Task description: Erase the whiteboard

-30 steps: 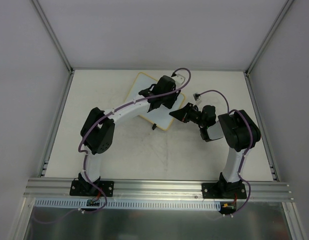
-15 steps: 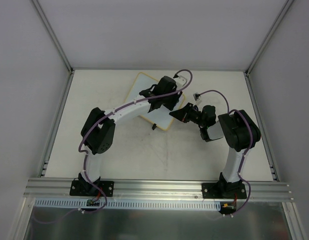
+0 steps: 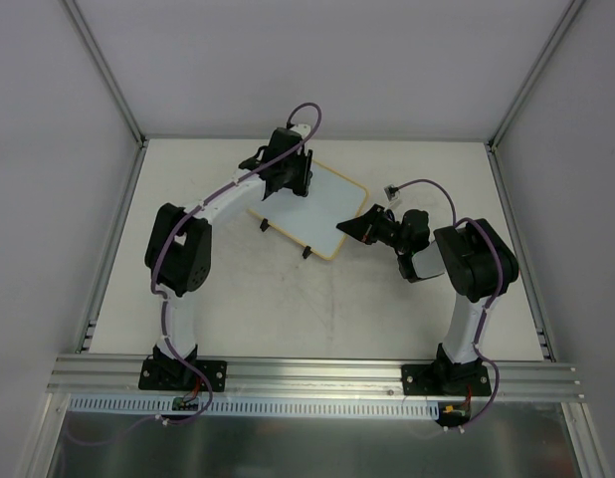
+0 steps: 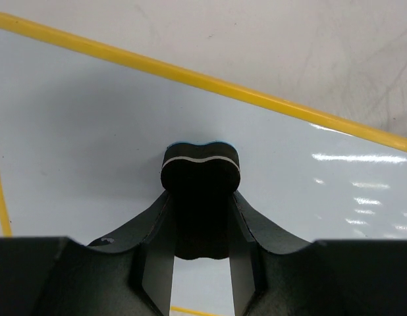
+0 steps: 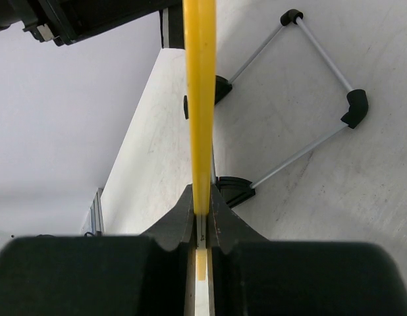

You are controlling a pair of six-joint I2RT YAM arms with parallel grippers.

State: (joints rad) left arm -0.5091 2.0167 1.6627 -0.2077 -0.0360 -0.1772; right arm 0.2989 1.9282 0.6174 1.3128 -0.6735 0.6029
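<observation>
Both on the whiteboard (image 3: 329, 202): left pincer (image 4: 201, 197) gripping an eraser (image 4: 202, 168) on its face, right pincer (image 5: 201, 209) gripping its rim.

Table (image 3: 238, 294) near half open; whiteboard (image 3: 327, 214) mid-far, left gripper (image 3: 286, 182) with eraser (image 4: 201, 164) over it, right gripper (image 3: 347, 227) clamping edge.

My left arm (image 3: 176, 324) and right arm (image 3: 465, 321) were white tubes with black joint housings. Purple cable (image 3: 306, 108) along each. Black base plates (image 3: 183, 374). Fingers (image 4: 147, 227) of left hand (image 4: 201, 204) were matte dark grey.
</observation>
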